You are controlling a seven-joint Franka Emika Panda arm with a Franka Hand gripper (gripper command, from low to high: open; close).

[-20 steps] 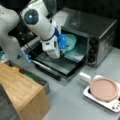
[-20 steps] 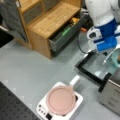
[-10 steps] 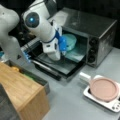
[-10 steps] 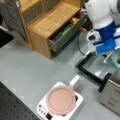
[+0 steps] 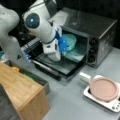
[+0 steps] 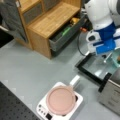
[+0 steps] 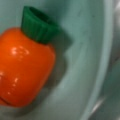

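The white and blue gripper is hanging at the mouth of the open, dark metal toaster oven, just above its lowered glass door. Whether its fingers are spread or pressed together, I cannot tell. Directly beneath it, filling the wrist view, a glossy orange toy carrot with a ribbed green top is lying on its side in a pale teal bowl, which is sitting inside the oven just beyond the gripper in a front view.

The carrot looks like light, stiff, hollow plastic, and its shiny skin is probably slippery; a hold across the broad orange body, below the green cap, seems the surest. The bowl's curved wall crowds one side.

Well apart, toward a front view's bottom, a pink round pan is resting on a white hotplate.
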